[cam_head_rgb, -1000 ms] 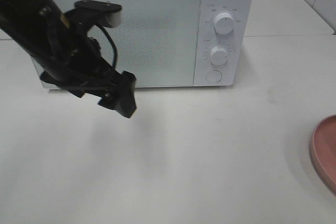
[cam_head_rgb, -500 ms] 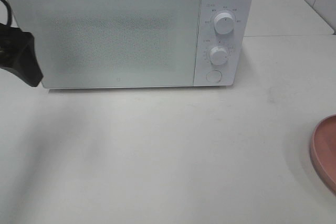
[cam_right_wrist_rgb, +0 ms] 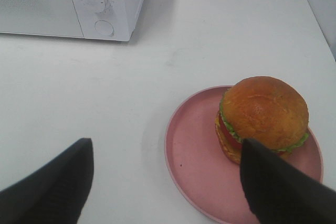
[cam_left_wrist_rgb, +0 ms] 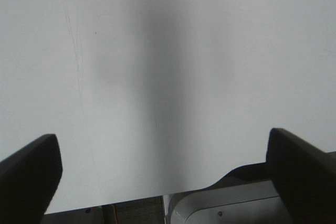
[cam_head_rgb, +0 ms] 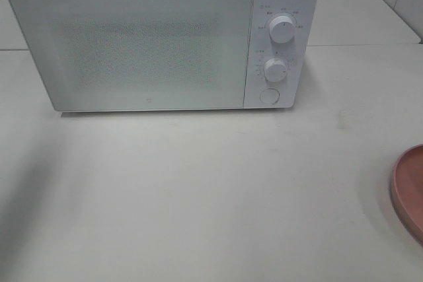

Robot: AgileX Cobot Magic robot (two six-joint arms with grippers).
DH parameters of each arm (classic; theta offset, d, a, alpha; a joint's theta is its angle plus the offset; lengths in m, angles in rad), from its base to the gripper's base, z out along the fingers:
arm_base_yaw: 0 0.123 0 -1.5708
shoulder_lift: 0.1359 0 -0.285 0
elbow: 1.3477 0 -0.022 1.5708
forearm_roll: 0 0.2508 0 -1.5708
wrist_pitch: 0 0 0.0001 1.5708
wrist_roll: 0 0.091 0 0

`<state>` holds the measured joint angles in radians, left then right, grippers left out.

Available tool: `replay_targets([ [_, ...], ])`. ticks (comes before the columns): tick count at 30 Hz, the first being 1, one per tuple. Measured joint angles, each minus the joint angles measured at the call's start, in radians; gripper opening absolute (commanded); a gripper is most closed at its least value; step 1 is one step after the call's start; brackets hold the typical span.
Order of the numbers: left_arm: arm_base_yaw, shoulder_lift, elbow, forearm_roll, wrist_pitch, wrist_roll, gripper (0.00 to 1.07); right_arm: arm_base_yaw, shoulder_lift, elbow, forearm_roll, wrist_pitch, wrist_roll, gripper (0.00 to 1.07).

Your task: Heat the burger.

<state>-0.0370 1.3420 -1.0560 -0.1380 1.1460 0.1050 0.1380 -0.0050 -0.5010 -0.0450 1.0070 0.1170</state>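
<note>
So the burger (cam_right_wrist_rgb: 261,115) sits on the pink plate (cam_right_wrist_rgb: 191,150) out on the bench (cam_head_rgb: 211,189), well apart from the shut microwave (cam_head_rgb: 152,44). Right tool (cam_right_wrist_rgb: 165,182) hangs above it, jaws apart, probably lining up a grab. Left tool (cam_left_wrist_rgb: 163,177) also spread, empty.

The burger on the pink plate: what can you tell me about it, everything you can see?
The burger is round, with a glossy golden-brown domed bun on top, frilly green lettuce and a red layer showing at its edge, and a paler bun below. It sits upright and whole on the flat pink plate, off-centre toward one rim. Nothing else touches it; the right gripper is open above the plate, one dark finger overlapping the burger's edge in view.
</note>
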Motion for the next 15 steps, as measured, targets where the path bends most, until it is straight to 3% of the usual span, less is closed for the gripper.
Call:
replay_targets([
  [2,0.002,-0.081,0.065,0.000,0.003,0.000,0.98,0.000,0.000,0.000,0.000,0.000,0.000,0.75],
  [15,0.002,-0.316,0.215,0.002,0.005,0.000,0.98,0.000,0.000,0.000,0.000,0.000,0.000,0.75],
])
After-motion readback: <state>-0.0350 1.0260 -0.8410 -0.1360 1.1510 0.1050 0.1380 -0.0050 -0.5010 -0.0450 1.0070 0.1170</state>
